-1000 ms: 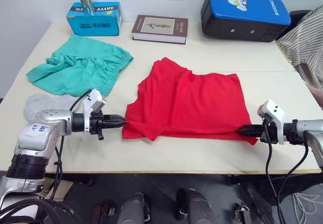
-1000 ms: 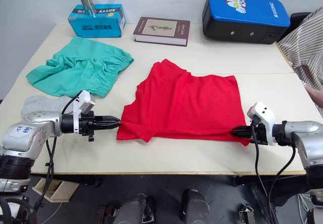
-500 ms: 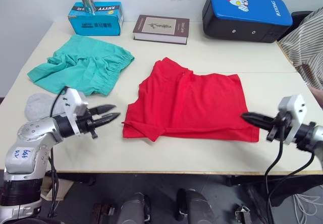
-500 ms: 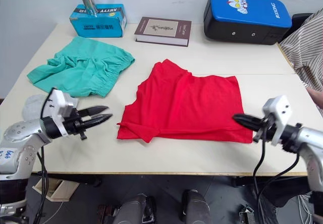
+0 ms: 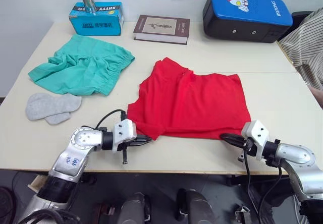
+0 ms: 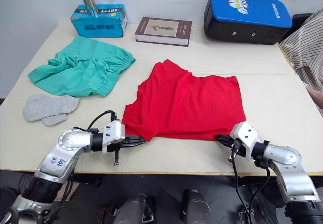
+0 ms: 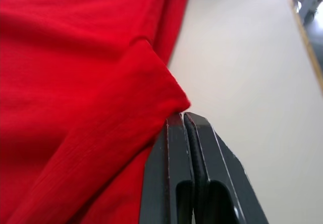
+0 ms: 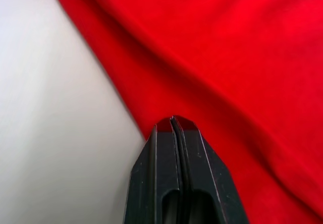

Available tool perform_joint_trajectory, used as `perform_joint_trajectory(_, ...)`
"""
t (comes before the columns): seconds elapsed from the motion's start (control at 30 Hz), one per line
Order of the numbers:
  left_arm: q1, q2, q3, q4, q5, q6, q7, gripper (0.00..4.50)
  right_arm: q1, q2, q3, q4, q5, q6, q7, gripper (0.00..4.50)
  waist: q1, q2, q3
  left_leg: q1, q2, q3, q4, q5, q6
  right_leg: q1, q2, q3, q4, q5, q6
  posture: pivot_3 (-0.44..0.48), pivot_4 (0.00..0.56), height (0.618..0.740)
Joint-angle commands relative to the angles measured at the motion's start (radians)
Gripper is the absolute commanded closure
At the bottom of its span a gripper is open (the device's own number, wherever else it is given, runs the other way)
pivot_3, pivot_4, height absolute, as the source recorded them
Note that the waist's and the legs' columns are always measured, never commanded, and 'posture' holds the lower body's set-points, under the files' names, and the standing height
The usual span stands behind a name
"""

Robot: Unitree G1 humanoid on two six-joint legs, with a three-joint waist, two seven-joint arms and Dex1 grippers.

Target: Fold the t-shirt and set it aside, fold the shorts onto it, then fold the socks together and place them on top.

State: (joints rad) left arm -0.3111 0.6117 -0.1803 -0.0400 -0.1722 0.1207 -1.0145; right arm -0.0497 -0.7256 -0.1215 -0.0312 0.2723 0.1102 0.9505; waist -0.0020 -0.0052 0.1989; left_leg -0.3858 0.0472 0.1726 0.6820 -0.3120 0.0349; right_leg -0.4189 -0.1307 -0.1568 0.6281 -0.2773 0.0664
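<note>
Red cotton t-shirt (image 5: 189,103) lies mid-worktop (image 5: 282,93); both my tools, spread and hovering half a second ago, now sit pressed together at its near corners — left tool (image 5: 144,140), right tool (image 5: 228,137) — apparently pinching hem, next fold ready.

book and blue-topped black case behind t-shirt (image 5: 194,100)

silver arms, white wrist blocks, black cables, black end effector fingers (image 7: 202,158).
</note>
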Motion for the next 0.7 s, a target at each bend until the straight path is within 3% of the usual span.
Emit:
perform_joint_trajectory(0.03,-0.053,-0.074,0.043,0.020,-0.055,0.028,0.052,4.45,-0.012,0.008,-0.028,0.001,0.011,-0.025,-0.016,4.50,0.000,0.000,0.000,0.000,0.000,0.000,0.000,0.000,0.000,0.000,0.000,0.000,0.000,0.000,0.000,0.000,0.150,0.740)
perform_joint_trajectory(0.27,-0.108,-0.118,0.123,0.071,-0.118,0.127,0.107,4.45,-0.013,-0.002,-0.084,0.023,0.033,0.011,-0.058,4.50,-0.002,0.000,0.000,0.000,0.000,0.000,0.000,0.001,0.000,0.000,0.000,0.000,0.000,0.000,0.000,0.000,0.150,0.740)
perform_joint_trajectory(0.53,-0.086,-0.087,0.176,0.220,0.018,-0.004,0.267,4.45,-0.029,-0.045,-0.163,0.290,-0.056,-0.107,-0.165,4.50,0.000,0.000,0.000,0.000,-0.001,0.000,0.000,0.001,0.001,0.001,0.000,0.000,0.000,0.000,0.001,0.000,0.150,0.740)
perform_joint_trajectory(0.7,-0.072,-0.082,0.307,0.231,-0.051,-0.040,0.319,4.45,-0.047,-0.049,-0.248,0.361,0.000,-0.169,-0.161,4.50,-0.002,0.000,0.000,0.000,0.000,0.000,0.000,0.001,0.001,0.001,-0.001,0.000,0.000,0.000,0.001,0.000,0.150,0.740)
